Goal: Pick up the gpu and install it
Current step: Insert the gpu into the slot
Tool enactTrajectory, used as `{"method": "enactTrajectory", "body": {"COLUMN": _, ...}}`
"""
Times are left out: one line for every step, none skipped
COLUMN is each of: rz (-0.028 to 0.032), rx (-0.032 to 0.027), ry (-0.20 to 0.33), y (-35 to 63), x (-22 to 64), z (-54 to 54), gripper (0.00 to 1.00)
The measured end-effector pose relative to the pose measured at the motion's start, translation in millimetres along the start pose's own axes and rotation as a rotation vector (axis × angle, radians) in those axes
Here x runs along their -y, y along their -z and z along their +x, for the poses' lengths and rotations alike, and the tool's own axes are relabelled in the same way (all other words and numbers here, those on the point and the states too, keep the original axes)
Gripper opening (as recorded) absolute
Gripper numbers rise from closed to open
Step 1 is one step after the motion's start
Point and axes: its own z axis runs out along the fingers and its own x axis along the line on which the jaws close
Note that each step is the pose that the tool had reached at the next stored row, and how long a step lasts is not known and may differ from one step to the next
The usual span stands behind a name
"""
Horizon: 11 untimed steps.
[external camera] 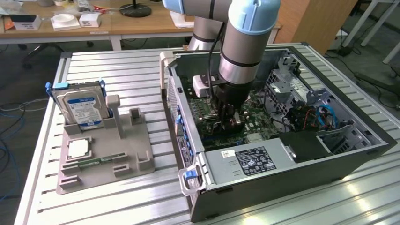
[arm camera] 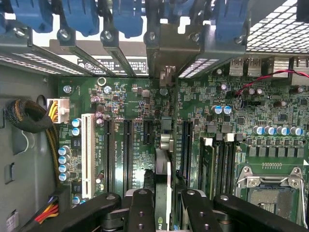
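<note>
one gripper clamps one gpu edge-on over motherboard.

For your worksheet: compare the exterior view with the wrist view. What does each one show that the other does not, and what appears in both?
Exterior view alone: the grey slotted metal table, the grey plastic parts holder carrying the blue-labelled silver hard drive, and the open black computer case seen whole.

Wrist view alone: the white expansion slot beside the black slots, and the empty silver processor socket.

Both: the black gripper shut on the thin green gpu card, held edge-on above the green motherboard.
</note>
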Motion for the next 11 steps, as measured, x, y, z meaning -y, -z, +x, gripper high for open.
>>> {"method": "enactTrajectory", "body": {"rz": 0.0000, "rx": 0.0000, "ry": 0.000, "y": 0.0, "x": 0.0, "z": 0.0, "gripper": 0.26}}
{"method": "enactTrajectory", "body": {"rz": 0.0000, "rx": 0.0000, "ry": 0.000, "y": 0.0, "x": 0.0, "z": 0.0, "gripper": 0.26}}
{"method": "enactTrajectory", "body": {"rz": 0.0000, "rx": 0.0000, "ry": 0.000, "y": 0.0, "x": 0.0, "z": 0.0, "gripper": 0.26}}
{"method": "enactTrajectory", "body": {"rz": 0.0000, "rx": 0.0000, "ry": 0.000, "y": 0.0, "x": 0.0, "z": 0.0, "gripper": 0.26}}
{"method": "enactTrajectory", "body": {"rz": -0.0001, "rx": 0.0000, "ry": 0.000, "y": 0.0, "x": -0.1, "z": 0.0, "gripper": 0.26}}
{"method": "enactTrajectory", "body": {"rz": -0.0002, "rx": 0.0000, "ry": 0.000, "y": 0.0, "x": -0.2, "z": 0.0, "gripper": 0.27}}
{"method": "enactTrajectory", "body": {"rz": 0.0001, "rx": 0.0002, "ry": 0.000, "y": 0.0, "x": -0.2, "z": 0.0, "gripper": 0.27}}
{"method": "enactTrajectory", "body": {"rz": 0.0000, "rx": 0.0000, "ry": 0.000, "y": 0.3, "x": -0.1, "z": 0.0, "gripper": 0.27}}
{"method": "enactTrajectory", "body": {"rz": -0.0001, "rx": -0.0002, "ry": 0.000, "y": 0.7, "x": -0.2, "z": 0.0, "gripper": 0.33}}
{"method": "enactTrajectory", "body": {"rz": -0.0001, "rx": -0.0002, "ry": 0.000, "y": 1.3, "x": -0.1, "z": 0.0, "gripper": 0.33}}
{"method": "enactTrajectory", "body": {"rz": -0.0001, "rx": -0.0001, "ry": 0.000, "y": 2.1, "x": -0.1, "z": 0.0, "gripper": 0.33}}
